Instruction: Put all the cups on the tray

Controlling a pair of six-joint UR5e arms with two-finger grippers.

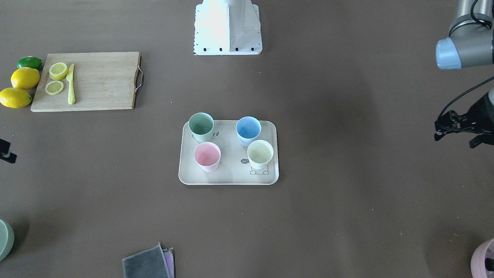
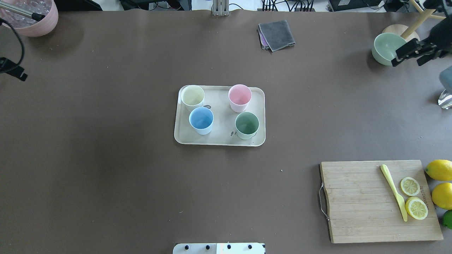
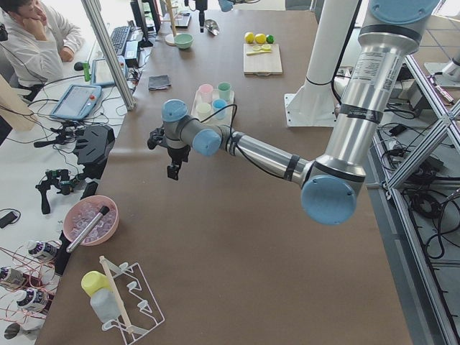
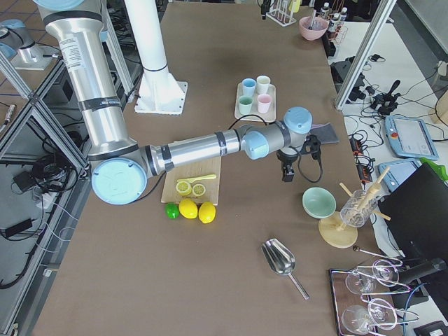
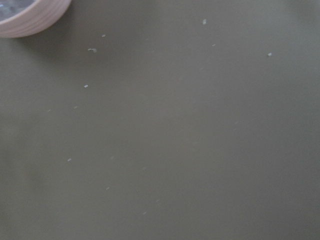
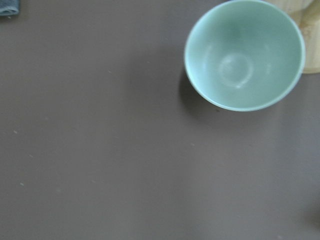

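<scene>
Left arm (image 3: 262, 153) is reaching long and low, nearly level. My left wrist (image 3: 177, 122) is bent over, so my left jaws point straight down, spread apart with nothing between them and hanging clear above the bench. Over to my right arm (image 4: 196, 148): it's stretched out the same way. My right wrist (image 4: 297, 123) is cocked and my right jaws aim down, parted too, gripping nothing.

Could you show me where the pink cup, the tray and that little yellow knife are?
pink cup (image 1: 207, 154): front-facing exterior view, inside its open mouth.
tray (image 1: 232, 153): front-facing exterior view, bare middle of its floor.
yellow knife (image 1: 71, 87): front-facing exterior view, middle of its length.
</scene>
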